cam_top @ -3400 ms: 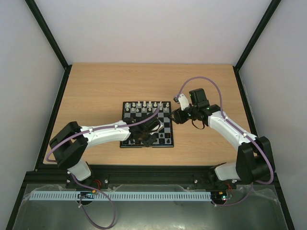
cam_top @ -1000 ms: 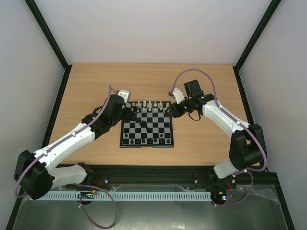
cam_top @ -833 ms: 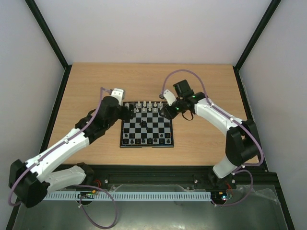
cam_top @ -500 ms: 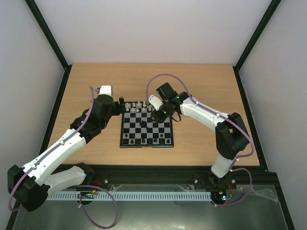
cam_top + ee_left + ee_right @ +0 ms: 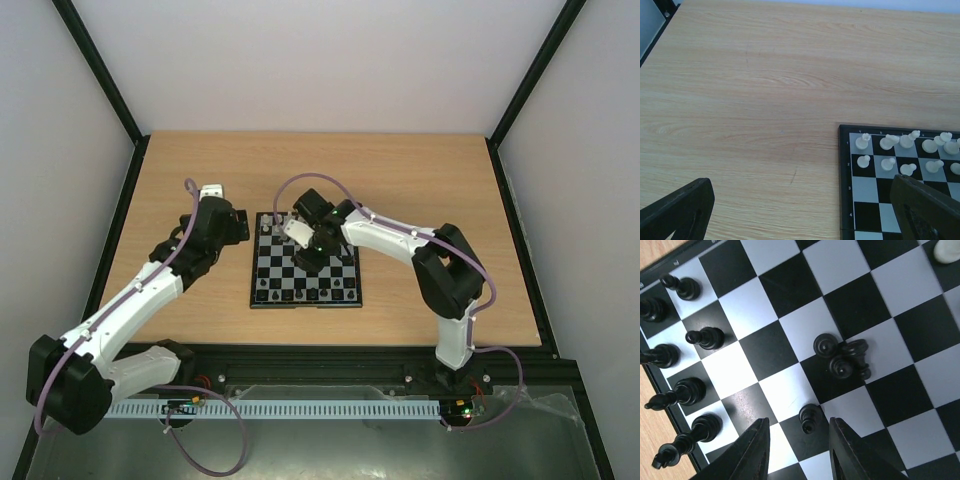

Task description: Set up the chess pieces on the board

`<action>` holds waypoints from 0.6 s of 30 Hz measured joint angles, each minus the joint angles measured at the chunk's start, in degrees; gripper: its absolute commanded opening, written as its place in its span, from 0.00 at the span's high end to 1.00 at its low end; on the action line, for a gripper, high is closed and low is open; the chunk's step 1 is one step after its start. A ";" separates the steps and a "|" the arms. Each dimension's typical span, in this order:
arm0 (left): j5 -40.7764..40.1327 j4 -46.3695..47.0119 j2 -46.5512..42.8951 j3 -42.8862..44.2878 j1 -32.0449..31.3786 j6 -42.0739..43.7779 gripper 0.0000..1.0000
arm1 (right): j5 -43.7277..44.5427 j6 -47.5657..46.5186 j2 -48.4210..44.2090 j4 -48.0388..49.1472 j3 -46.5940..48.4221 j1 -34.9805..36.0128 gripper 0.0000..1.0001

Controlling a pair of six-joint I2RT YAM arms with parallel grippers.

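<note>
The board (image 5: 345, 262) lies mid-table. White chess pieces (image 5: 281, 228) fill its far rows and black ones (image 5: 300, 294) stand in its near row. My right gripper (image 5: 309, 261) hovers over the board's middle. In the right wrist view it is open (image 5: 799, 452), its fingers (image 5: 747, 455) flanking a lone black pawn (image 5: 810, 418) without touching it. A clump of three black pieces (image 5: 842, 359) lies just beyond. My left gripper (image 5: 241, 228) hangs open over bare wood, off the board's far left corner (image 5: 846, 131); its fingers (image 5: 680, 210) hold nothing.
Black pieces (image 5: 704, 337) line the board's edge in the right wrist view, and one white piece (image 5: 945, 250) shows at the top right. Black frame rails (image 5: 120, 230) run along the table's sides. Both arms reach in from the near edge.
My right arm has swung left from the board's far right corner to above its middle, and its jaws have narrowed. My left arm has drawn back left, off the board.
</note>
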 measured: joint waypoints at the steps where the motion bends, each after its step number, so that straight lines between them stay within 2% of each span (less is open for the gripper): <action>1: -0.02 -0.13 0.24 0.00 0.00 -0.09 0.01 | 0.48 0.00 0.44 -0.22 0.09 0.31 0.65; 11: 0.04 -0.17 -0.70 -0.02 0.00 -0.85 0.01 | 3.41 0.13 2.64 -1.33 0.68 1.03 0.71; 18: 1.66 -0.07 -0.83 -0.02 0.00 -0.37 0.02 | 3.74 0.46 4.13 -1.44 0.74 1.03 0.84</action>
